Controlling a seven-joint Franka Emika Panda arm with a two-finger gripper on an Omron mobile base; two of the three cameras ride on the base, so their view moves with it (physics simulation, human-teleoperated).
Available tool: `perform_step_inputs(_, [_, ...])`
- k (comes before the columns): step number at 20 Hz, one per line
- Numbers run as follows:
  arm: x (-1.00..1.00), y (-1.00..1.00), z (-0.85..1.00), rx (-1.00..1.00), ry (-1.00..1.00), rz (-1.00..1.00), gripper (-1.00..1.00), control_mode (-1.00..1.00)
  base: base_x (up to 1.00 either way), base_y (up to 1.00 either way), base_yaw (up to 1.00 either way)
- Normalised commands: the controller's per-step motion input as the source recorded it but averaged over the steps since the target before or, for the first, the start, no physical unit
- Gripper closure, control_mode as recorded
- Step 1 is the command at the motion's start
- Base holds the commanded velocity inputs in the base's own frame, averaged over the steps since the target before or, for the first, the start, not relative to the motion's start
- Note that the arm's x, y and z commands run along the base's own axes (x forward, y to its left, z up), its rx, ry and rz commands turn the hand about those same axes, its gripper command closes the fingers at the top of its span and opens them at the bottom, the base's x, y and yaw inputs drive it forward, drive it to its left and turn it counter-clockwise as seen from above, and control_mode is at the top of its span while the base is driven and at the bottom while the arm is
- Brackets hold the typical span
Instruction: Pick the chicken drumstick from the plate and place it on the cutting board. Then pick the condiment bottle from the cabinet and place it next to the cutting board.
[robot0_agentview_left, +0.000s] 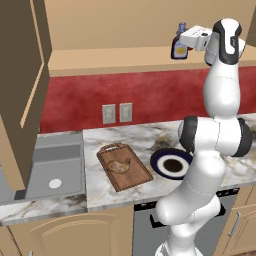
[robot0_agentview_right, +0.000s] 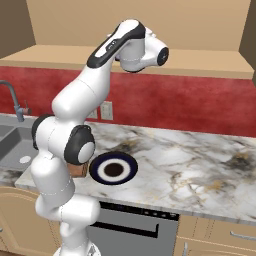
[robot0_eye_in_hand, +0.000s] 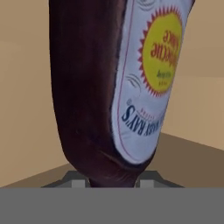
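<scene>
Two jobs, and one looks done: from my left side, the chicken drumstick (robot0_agentview_left: 120, 164) lies on the cutting board (robot0_agentview_left: 124, 167), beside the plate (robot0_agentview_left: 171, 163). Up high, my gripper (robot0_agentview_left: 183, 42) reaches the condiment bottle (robot0_agentview_left: 179, 46) on the cabinet (robot0_agentview_left: 115, 57) shelf.

From my right, the plate (robot0_agentview_right: 113, 169) sits bare.

Up close, my fingertips (robot0_eye_in_hand: 77, 180) pinch the bottle (robot0_eye_in_hand: 105, 87) high up, tight, so I can lift it out.

The cabinet (robot0_agentview_left: 107, 59) shelf lay bare left of the condiment bottle (robot0_agentview_left: 179, 46), giving open passage along it. Its brown door (robot0_agentview_left: 22, 75) hung open at far left, blocking that side. On the tabletop (robot0_agentview_right: 200, 160), marble right of the plate (robot0_agentview_right: 114, 169) stood free; the cutting board (robot0_agentview_left: 123, 166) and sink (robot0_agentview_left: 55, 167) took up the left.
</scene>
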Motion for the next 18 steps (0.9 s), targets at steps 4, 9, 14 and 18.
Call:
perform_step_inputs(4, [-0.05,0.0,0.0,0.0,-0.02,0.0,1.0,-1.0,0.0,0.0,0.0])
perform_step_inputs(9, [-0.09,0.0,0.07,0.0,-0.01,0.0,1.0,-1.0,0.0,0.0,0.0])
perform_step_inputs(14, [-0.15,0.0,0.14,0.01,-0.01,0.0,1.0,-1.0,0.0,0.0,0.0])
perform_step_inputs(18, [-0.16,0.0,0.15,0.03,0.0,0.0,1.0,-1.0,0.0,0.0,0.0])
